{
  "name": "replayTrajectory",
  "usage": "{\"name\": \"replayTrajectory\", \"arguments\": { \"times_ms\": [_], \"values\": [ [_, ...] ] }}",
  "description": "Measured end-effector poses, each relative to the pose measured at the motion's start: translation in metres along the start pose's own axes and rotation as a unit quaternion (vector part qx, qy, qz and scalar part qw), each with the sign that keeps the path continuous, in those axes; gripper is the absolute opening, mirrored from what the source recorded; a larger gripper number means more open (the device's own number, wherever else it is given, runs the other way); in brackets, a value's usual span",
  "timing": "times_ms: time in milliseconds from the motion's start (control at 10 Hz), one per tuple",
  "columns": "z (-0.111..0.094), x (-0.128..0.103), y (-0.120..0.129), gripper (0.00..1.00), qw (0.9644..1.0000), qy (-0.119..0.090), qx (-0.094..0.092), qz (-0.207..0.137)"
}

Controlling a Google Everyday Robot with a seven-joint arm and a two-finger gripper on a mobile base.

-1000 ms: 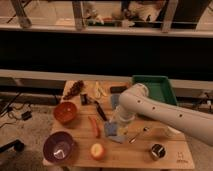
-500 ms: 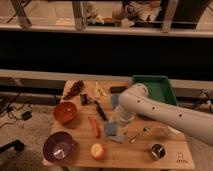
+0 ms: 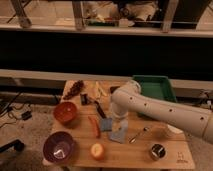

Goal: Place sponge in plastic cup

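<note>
**Asker:** What is laid out here?

**Describer:** A pale wooden tabletop (image 3: 125, 152) stands before a dark wall under a row of windows. A white robot arm (image 3: 160, 110) comes in from 3 o'clock and bends down toward the middle of the tabletop.

**Asker:** Where is the end effector, and what is it doing?

**Describer:** The end effector (image 3: 118, 125) hangs just below the arm's wrist, near the centre of the tabletop. It is clenched. It is grasping something at the tips.

**Asker:** And the sponge?

**Describer:** A small blue-grey soft rectangular sponge (image 3: 106, 124) sits just at 9 o'clock of the end effector, close against it. Directly at 6 o'clock of the end effector lies a flat pale-blue sheet (image 3: 119, 134).

**Asker:** Is the plastic cup visible?

**Describer:** I cannot make out a light-blue cup with certainty.

**Asker:** What else is around?

**Describer:** At 9 o'clock of the sponge is a round orange bowl (image 3: 65, 112); at 7 o'clock, a round purple bowl (image 3: 59, 146). A yellow-red apple (image 3: 97, 150) rests at 6 o'clock. A red elongated object (image 3: 94, 126) lies just beside the sponge. A shiny metal cup (image 3: 158, 151) stands at 4 o'clock, a metal spoon (image 3: 139, 134) nearer. A green rectangular plastic bin (image 3: 156, 89) sits at 1 o'clock.
</note>
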Motion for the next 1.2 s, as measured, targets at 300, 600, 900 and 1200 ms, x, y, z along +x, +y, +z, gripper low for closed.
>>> {"name": "replayTrajectory", "arguments": {
  "times_ms": [300, 600, 900, 1200],
  "values": [
    [-0.021, 0.009, -0.028, 0.1, 0.9992, 0.009, 0.04, 0.007],
    [-0.023, 0.015, -0.046, 0.1, 0.9984, 0.013, 0.054, 0.011],
    [-0.017, 0.023, -0.064, 0.1, 0.998, 0.021, 0.058, 0.015],
    [-0.021, 0.031, -0.081, 0.1, 0.9972, 0.032, 0.065, 0.014]
  ]
}}
